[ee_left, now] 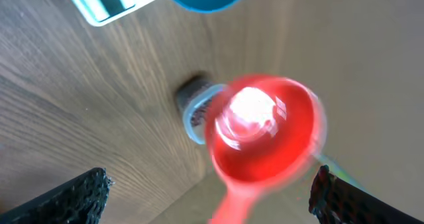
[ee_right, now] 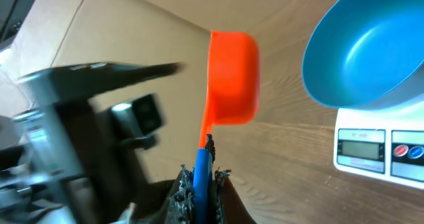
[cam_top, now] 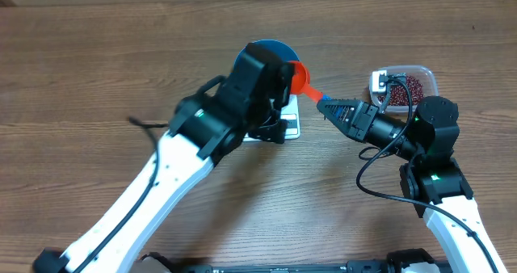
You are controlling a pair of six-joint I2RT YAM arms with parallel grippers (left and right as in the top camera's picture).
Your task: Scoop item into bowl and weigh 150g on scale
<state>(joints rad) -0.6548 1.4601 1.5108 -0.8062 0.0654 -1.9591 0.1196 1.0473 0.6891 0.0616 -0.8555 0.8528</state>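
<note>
Two arms meet over the middle of the wooden table. On the left, the left arm leans in over the scale, and its left tool stands wide open, a dark finger at each lower corner of its wrist view, gripping nothing. Beneath and just beyond it sits the bowl, round, deep and bright blue, its smooth inside showing plain blue as far as the view reaches. It rests on the scale, a flat white rectangle with a small display window and blue-marked buttons along the near edge; the readout is too small to read. Just to the right of the bowl's rim, and apart from it, hangs the scoop, a red-orange plastic cup on a blue handle; its hollow faces the left wrist camera and shines with a bright glare. The right tool is closed tight on that blue handle, holding the scoop up above the table. Farther right, behind the right arm, stands a clear tub with the beans inside, a loose pile of tiny dark red-brown grains.
</note>
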